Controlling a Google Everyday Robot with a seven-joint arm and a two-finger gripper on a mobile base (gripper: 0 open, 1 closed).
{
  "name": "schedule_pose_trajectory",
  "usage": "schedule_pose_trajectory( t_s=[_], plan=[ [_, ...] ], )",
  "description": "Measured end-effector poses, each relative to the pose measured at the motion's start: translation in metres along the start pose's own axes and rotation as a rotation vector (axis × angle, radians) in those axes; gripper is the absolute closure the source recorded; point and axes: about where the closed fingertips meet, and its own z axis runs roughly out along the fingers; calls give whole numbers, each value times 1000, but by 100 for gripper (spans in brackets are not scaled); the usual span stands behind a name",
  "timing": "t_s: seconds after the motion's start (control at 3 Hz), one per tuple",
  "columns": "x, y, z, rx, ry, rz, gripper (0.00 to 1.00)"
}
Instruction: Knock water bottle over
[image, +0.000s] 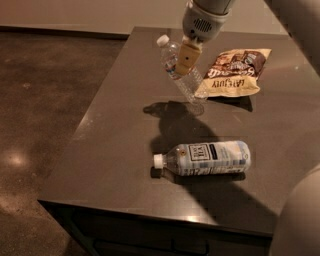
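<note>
The water bottle (181, 75), small, clear and ribbed with a white cap, leans strongly to the upper left, its base near the snack bag on the dark table (120, 150). My gripper (183, 61) reaches down from the top of the view and holds the upper half of the bottle, covering part of its neck and label band.
A larger bottle (207, 158) with a white-and-blue label lies on its side near the table's front, cap to the left. A brown and yellow snack bag (234, 73) lies at the back right. The table's left edge drops to a dark floor. My arm fills the right side.
</note>
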Motion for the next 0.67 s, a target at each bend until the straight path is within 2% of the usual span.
schedule_pose_trajectory(
  t_s=[0.33, 0.67],
  plan=[
    [15, 10, 5, -38, 73, -46, 100],
    [26, 14, 17, -73, 144, -79, 84]
  ],
)
